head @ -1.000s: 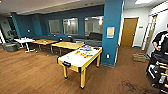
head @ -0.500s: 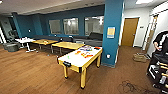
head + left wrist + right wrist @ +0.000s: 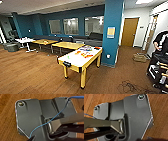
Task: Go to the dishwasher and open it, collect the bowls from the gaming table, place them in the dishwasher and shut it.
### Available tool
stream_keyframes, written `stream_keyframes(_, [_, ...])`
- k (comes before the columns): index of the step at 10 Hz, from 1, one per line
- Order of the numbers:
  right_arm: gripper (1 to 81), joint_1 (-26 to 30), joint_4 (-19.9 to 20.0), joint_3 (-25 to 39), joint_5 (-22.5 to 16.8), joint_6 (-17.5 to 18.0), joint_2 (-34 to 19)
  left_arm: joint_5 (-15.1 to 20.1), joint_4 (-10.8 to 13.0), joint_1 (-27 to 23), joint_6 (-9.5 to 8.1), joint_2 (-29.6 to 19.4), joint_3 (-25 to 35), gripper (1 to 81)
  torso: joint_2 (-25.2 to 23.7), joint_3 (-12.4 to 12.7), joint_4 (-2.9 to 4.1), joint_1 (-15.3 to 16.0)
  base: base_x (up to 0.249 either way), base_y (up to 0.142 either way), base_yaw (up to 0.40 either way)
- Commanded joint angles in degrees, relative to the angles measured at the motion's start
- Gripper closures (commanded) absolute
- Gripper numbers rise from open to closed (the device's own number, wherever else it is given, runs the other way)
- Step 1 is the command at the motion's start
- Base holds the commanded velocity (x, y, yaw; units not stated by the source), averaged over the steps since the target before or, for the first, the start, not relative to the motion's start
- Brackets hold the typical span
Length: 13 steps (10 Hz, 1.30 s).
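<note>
I cannot tell if either end effector is open or shut. The gaming table (image 3: pixel 80 59), a white-topped bench with yellow edges, stands mid-frame on the wood floor (image 3: pixel 30 75), colourful things at its far end.

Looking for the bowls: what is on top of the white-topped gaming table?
On the gaming table, orange items and colourful flat things lie toward its far end. Whether the orange ones are bowls can't be told.
</note>
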Motion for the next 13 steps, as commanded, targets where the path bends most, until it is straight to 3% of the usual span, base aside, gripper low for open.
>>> stream_keyframes(1, [1.0,3.02,0.03,0.06,-3.07,-0.08,-0.04,3.00,0.12,-3.03,0.17,-0.07,-0.02,1.0,0.00,0.00,0.00,0.00,0.088,0.000,0.000])
stream_keyframes(13, [1.0,2.93,-0.06,0.06,-3.07,-0.17,-0.04,2.92,0.03,-3.03,0.17,-0.16,0.06,1.0,0.00,0.00,0.00,-0.11,0.102,0.000,0.000])
